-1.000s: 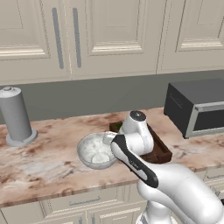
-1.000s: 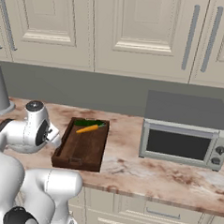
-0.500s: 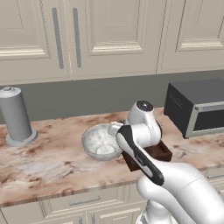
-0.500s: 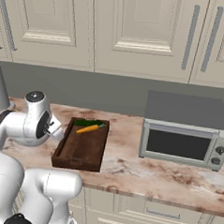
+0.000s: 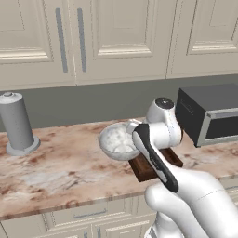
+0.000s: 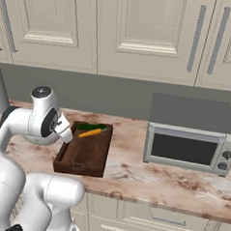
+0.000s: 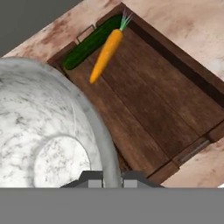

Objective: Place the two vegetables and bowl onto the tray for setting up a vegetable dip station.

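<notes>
While the arm rises at the near edge of both base views, its gripper [image 7: 113, 178] pinches the rim of the bowl [image 7: 48, 131]: in the hand view one finger tip sits on each side of the rim wall, jaws pressed nearly together on it. Bowl is marbled whitish-grey, lifted off the counter [image 5: 56, 167], tilted a bit, open side up. Left base view: bowl [image 5: 118, 142] hangs just left of the wrist, above the counter, at the tray's left edge. Hand view: bowl overlaps the tray's near-left part; whether it touches the tray, cannot tell.

Tray [image 7: 153, 109] is dark brown wood with a low rim and handle cut-outs at the short ends, flat on the counter. Right base view: tray [image 6: 83, 154] lies just right of the wrist, long side running away from the robot.

At the tray's far end the carrot [image 7: 105, 54] and the green vegetable [image 7: 89, 43] lie inside it, side by side and touching, the green one against the far rim. Right base view: carrot [image 6: 89, 133] in front of the green vegetable [image 6: 92, 127].

Further along the counter: toaster oven [image 6: 191, 136] to the right, well apart from the tray; grey canister [image 5: 16, 123] upright at far left. Cream cabinets [image 6: 142, 32] on the wall behind.
</notes>
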Motion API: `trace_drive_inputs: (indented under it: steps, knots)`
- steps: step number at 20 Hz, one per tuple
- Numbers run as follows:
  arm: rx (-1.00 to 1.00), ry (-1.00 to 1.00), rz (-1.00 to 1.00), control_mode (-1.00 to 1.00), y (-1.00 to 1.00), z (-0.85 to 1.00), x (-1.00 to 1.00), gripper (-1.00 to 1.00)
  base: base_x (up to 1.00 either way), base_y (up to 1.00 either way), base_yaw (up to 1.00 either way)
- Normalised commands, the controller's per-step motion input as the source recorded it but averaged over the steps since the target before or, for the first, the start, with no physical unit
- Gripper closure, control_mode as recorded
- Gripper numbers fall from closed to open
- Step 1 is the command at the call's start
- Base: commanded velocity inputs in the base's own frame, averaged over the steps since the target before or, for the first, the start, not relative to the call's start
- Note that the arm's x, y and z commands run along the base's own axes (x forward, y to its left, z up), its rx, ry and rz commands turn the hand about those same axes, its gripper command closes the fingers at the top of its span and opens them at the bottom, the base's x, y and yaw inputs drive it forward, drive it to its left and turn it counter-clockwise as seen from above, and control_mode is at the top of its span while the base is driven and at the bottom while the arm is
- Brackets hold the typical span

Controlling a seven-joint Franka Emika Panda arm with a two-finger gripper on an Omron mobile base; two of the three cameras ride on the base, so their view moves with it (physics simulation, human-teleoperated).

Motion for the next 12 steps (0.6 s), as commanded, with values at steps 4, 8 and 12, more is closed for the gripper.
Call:
trace_drive_inputs:
  steps: [4,8,12]
  knots:
    - [0.02,0.0,-0.15,-1.0,-0.47,0.03,-0.04,1.0,0.0,0.0,0.0]
    - [0.05,0.0,-0.12,-1.0,-0.53,0.0,-0.07,1.0,0.0,0.0,0.0]
    - [0.06,-0.01,-0.09,-1.0,-0.53,0.0,-0.06,1.0,0.0,0.0,0.0]
